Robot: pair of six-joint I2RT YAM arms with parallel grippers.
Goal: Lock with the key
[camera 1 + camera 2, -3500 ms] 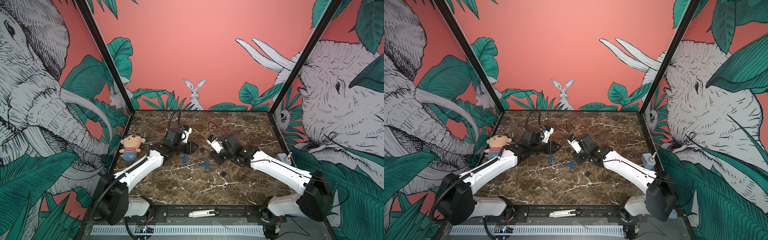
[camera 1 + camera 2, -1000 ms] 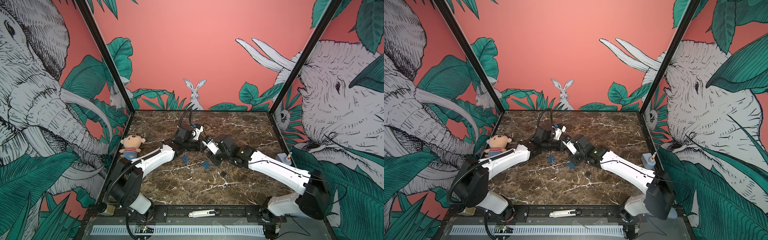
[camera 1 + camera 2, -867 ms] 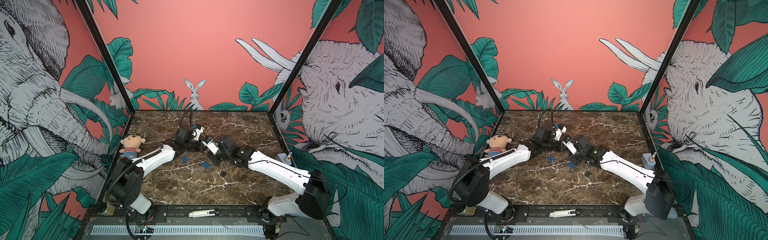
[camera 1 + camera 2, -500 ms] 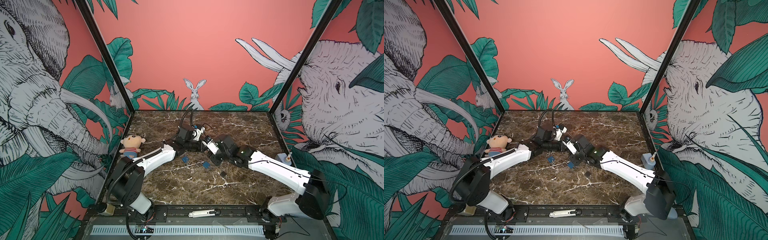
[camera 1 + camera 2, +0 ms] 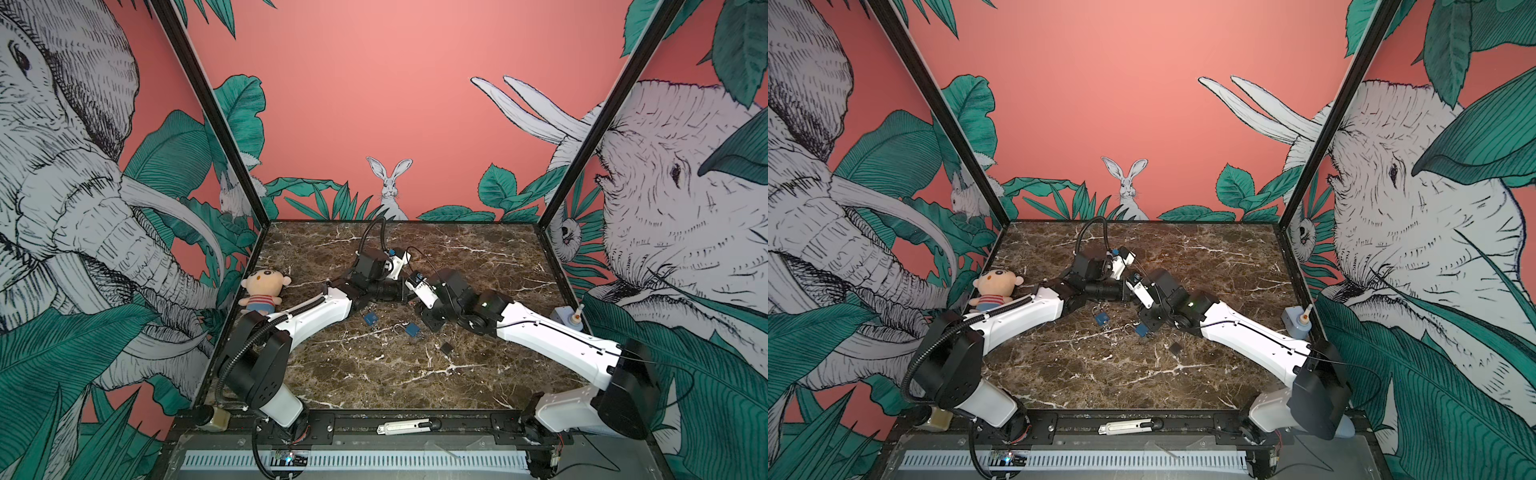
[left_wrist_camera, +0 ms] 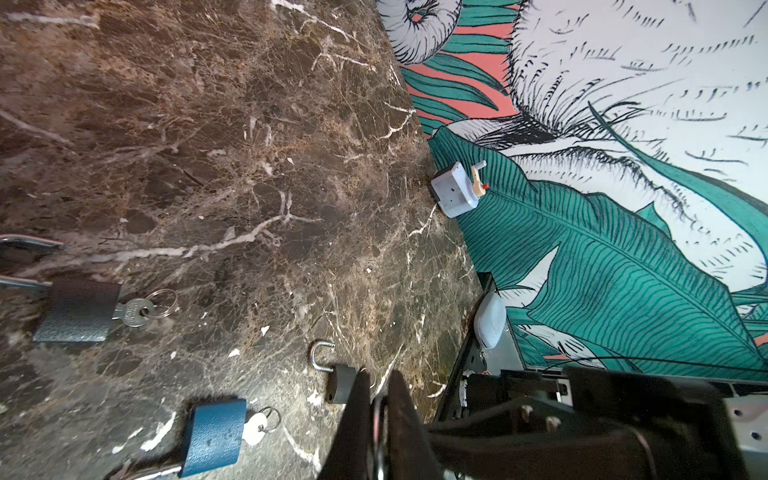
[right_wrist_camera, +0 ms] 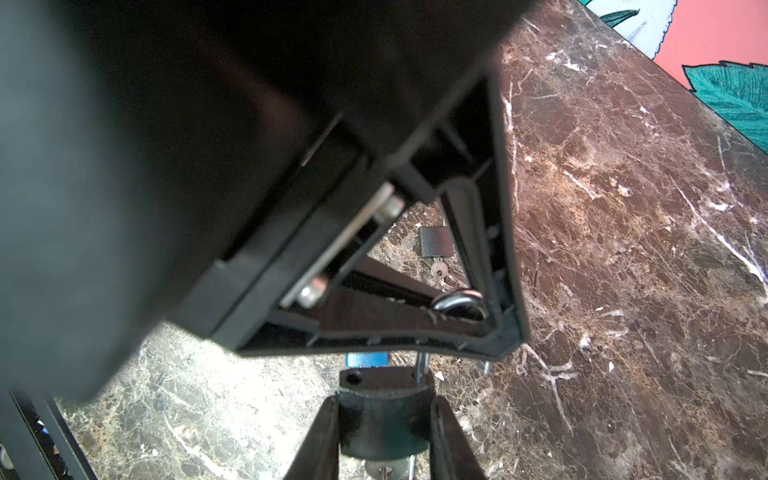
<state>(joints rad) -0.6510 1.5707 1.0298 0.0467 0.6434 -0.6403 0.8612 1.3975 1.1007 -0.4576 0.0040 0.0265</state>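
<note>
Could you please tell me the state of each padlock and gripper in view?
black metal padlock: gripped, shackle open, one hole empty.
left gripper: shut on its silver shackle.
right gripper: shut on that padlock's body.
blue-grey metal padlock: lying flat, key inserted, shackle open.
bright blue metal padlock: lying flat, key inserted, shackle unclear.
small black padlock: lying flat, shackle apparently swung open, keyhole hidden.
</note>
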